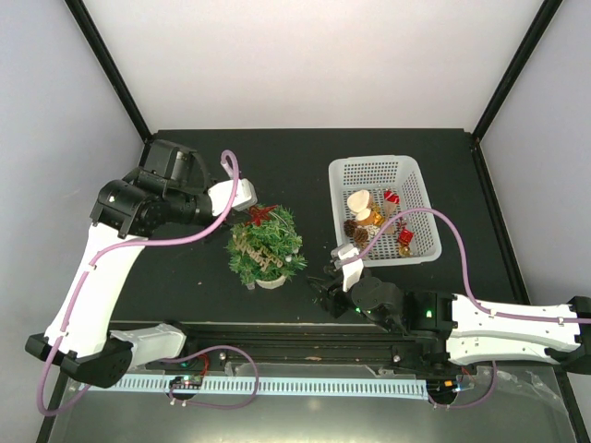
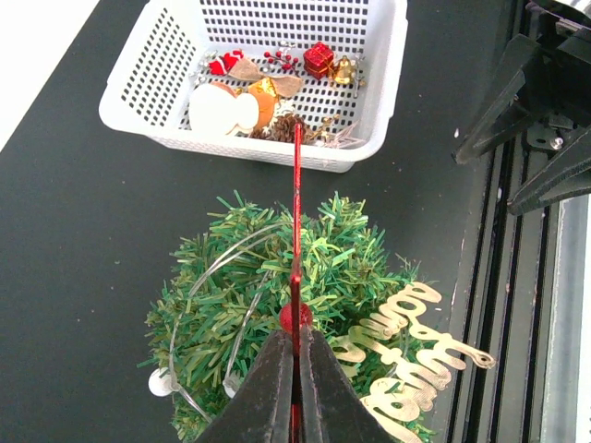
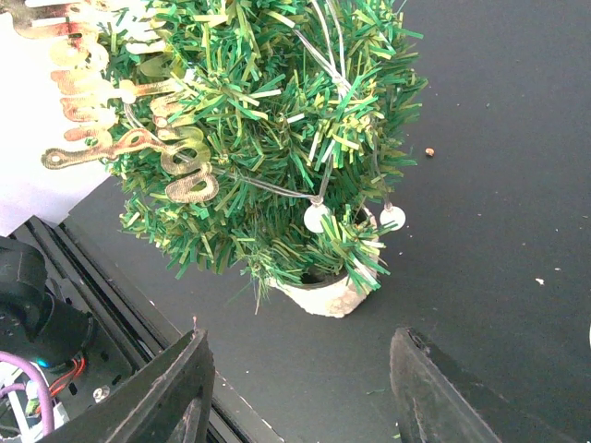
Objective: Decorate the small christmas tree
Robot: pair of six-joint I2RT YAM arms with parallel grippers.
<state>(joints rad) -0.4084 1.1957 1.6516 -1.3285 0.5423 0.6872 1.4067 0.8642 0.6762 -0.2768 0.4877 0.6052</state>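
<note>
1. the top external camera sits above and behind the arm bases and looks down on the whole black table, well back from the small christmas tree and the white basket.
2. the left wrist camera looks steeply down past the left gripper and its red ornament onto the tree's crown, very near, facing the basket.
3. the right wrist camera sits low and near, facing the tree's side between the right gripper's parted jaws.
4. all three views share the tree; the top and left wrist views also share the basket.
</note>
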